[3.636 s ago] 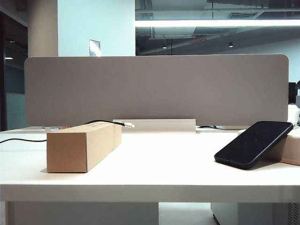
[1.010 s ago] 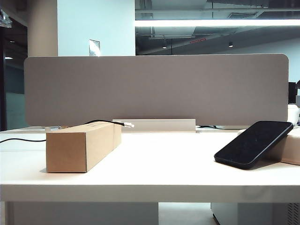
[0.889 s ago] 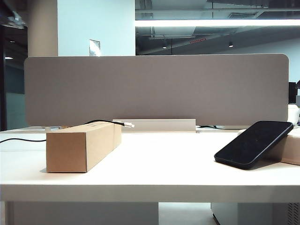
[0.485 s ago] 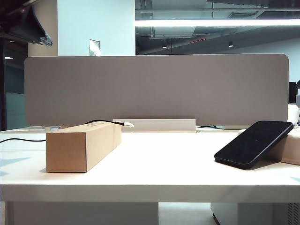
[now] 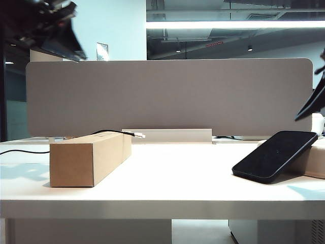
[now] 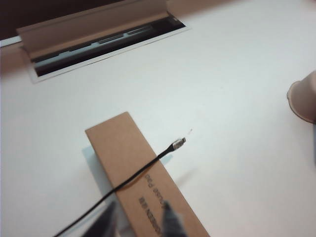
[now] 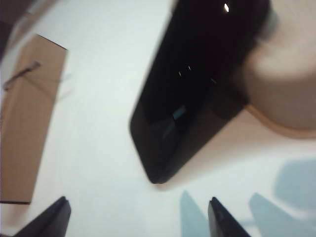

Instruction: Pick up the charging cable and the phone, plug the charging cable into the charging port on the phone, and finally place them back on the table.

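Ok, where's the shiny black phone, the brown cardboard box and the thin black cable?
shiny black phone (image 5: 274, 155), exterior view, screen middle
brown cardboard box (image 5: 76, 165), exterior view, front face
thin black cable (image 6: 143, 170), left wrist view, cord over box

The left arm is high at the upper left of the exterior view, dark and blurred, and its left gripper (image 5: 68, 46) points downward to the right. In the left wrist view the two fingertips (image 6: 170, 219) of this gripper are blurred, and they stand a little apart with a gap between them. The right arm enters at the right edge of the exterior view, where only the dark tip of the right gripper (image 5: 312, 104) shows. In the right wrist view its fingertips (image 7: 52, 217) stand wide apart, nothing between them.
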You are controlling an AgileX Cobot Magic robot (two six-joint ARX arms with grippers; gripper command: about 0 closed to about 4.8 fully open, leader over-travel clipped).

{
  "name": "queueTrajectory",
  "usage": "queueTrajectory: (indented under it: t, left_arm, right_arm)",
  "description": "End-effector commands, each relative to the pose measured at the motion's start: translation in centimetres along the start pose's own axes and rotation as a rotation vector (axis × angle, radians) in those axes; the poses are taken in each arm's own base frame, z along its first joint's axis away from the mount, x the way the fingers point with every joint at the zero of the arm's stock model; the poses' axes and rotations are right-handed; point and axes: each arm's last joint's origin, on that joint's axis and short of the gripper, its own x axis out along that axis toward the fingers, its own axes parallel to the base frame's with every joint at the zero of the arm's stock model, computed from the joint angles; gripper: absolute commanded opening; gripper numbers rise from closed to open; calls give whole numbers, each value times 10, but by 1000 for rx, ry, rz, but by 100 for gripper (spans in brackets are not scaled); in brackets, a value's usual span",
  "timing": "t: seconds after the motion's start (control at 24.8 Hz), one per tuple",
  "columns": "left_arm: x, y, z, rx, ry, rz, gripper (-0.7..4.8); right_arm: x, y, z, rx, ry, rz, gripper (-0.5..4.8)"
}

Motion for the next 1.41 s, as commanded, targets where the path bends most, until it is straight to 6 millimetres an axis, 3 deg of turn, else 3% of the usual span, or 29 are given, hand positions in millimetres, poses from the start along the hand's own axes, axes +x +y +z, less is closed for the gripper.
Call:
queueTrajectory:
  t: [0.04,0.16,0.2,0.28,0.44,0.73,1.01,1.21,1.25,1.29,1.33,1.37,1.41]
  left_arm:
    - [16,-2,14,39,9,-33,154]
    - [26,-1,22,43,14,-46,198]
    - [29,0,26,42,17,-47,230]
    - [32,2,31,37,30,-49,233]
    - [32,4,41,46,15,-29,239]
    - [33,4,40,44,31,-7,239]
    - [33,4,41,53,27,-7,238]
    - [43,6,35,87,50,-15,238]
    - [45,6,33,84,61,-17,238]
    - [49,6,29,75,86,-25,238]
    - [51,5,27,74,97,-31,238]
    - [54,4,25,82,116,-37,238]
    - [55,3,24,88,122,-34,238]
  right_arm:
    - [11,-3,4,12,-10,18,374]
    - [20,-7,5,27,-14,19,393]
    - [25,-10,5,51,-8,19,439]
    - [33,-14,4,85,4,21,473]
    - [48,-22,4,135,-5,42,473]
    - [77,-30,13,166,44,42,473]
    - [102,-22,17,141,83,77,471]
    - [120,-15,14,115,108,97,455]
    - [121,-16,14,115,98,83,438]
    - [121,-16,14,114,85,66,354]
    - [121,-17,14,115,83,64,302]
    - [121,-17,14,114,80,61,203]
    - [121,-17,15,114,77,57,177]
